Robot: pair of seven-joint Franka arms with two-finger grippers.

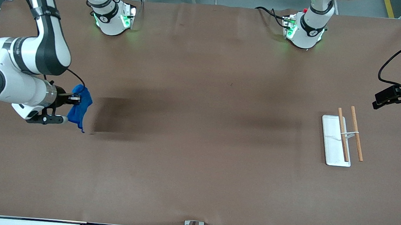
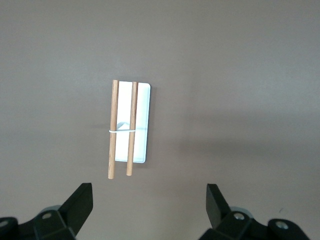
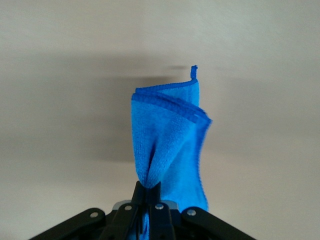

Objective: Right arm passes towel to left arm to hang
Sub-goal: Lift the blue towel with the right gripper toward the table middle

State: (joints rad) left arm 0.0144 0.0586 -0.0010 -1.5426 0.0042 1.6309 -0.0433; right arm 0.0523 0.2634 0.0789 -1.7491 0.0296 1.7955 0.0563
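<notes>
One towel hanging lengthwise, R gripper pinching

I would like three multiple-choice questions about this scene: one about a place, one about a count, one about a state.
1. Where is the towel?
A. In the right gripper, above the table
B. On the rack
C. In the left gripper

2. How many wooden rods has the rack?
A. One
B. Two
C. Four

3. The left gripper is:
A. Shut on the towel
B. Shut, empty
C. Open, empty

Answers: 1 A, its fingers pinch the hanging cloth. 2 B, two parallel rods show. 3 C, its fingers stand wide apart above the rack.
</notes>
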